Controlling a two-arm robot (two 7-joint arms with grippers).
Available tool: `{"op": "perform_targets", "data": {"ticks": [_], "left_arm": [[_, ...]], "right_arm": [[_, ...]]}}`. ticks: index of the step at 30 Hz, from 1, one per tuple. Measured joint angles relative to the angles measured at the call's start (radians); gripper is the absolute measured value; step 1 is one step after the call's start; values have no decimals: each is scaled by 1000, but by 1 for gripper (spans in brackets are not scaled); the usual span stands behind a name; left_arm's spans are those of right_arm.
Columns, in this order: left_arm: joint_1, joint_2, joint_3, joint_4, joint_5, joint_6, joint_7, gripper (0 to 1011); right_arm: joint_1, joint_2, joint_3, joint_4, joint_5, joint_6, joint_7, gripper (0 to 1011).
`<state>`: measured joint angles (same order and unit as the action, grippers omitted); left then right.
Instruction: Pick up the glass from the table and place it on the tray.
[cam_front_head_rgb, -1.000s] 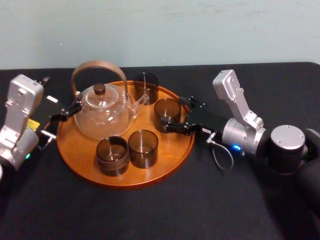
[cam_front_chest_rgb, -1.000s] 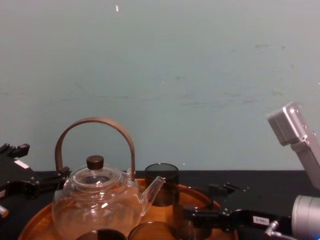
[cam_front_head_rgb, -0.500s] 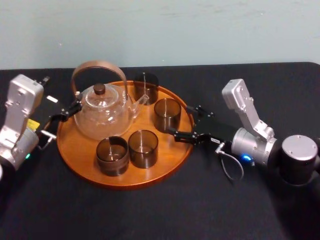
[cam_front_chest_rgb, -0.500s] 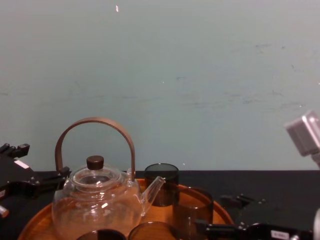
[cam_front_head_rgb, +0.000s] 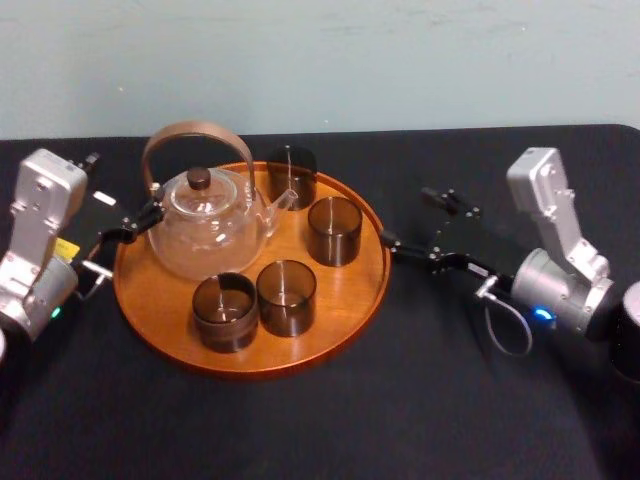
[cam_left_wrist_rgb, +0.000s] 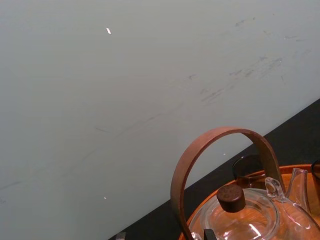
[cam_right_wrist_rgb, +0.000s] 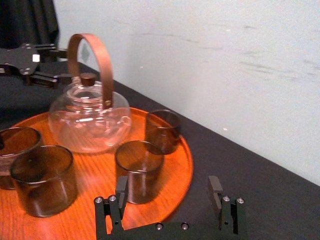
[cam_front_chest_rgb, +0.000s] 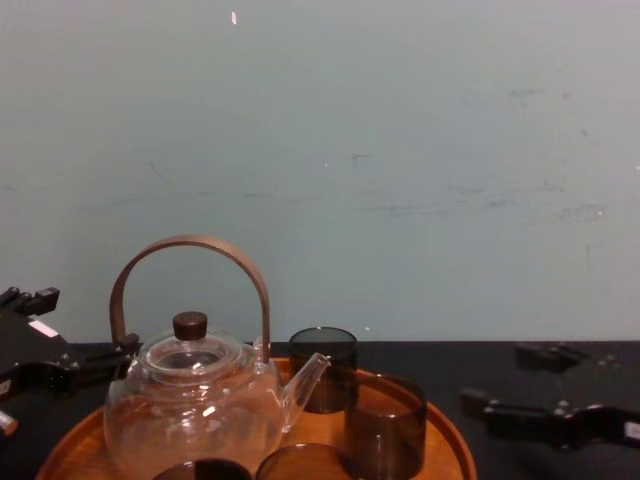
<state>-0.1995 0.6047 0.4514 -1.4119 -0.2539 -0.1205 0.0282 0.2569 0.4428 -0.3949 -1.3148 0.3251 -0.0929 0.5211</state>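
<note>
My right pincer (cam_front_head_rgb: 403, 215) is wide open with nothing in it, hanging over the black table (cam_front_head_rgb: 420, 400) just off the right edge of the round wooden tray (cam_front_head_rgb: 352, 300). The smoky glass (cam_front_head_rgb: 334, 230) nearest it stands upright on the tray's right side, clear of my fingers. The glass teapot (cam_front_head_rgb: 205, 228) shares the tray, along with a back glass (cam_front_head_rgb: 291, 175) by the spout and two front glasses (cam_front_head_rgb: 224, 310). My left pincer (cam_front_head_rgb: 128, 225) sits at the tray's left edge beside the teapot, fingers apart and empty.
</note>
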Motion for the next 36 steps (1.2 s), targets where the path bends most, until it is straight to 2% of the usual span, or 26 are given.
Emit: {"op": "perform_targets", "data": {"ticks": [11,22,36], "left_arm": [[0,0,0,0,0,0,0,1009],[0,0,0,0,0,0,0,1010],[0,0,0,0,0,0,0,1009]], "right_arm": [[-51,30,64,-59,-5,-4,-61,1002],[-74,25,125,-67,-36,-12,-117,1003],[-72,26,119,-66,-36,-12,-113,1002]]}}
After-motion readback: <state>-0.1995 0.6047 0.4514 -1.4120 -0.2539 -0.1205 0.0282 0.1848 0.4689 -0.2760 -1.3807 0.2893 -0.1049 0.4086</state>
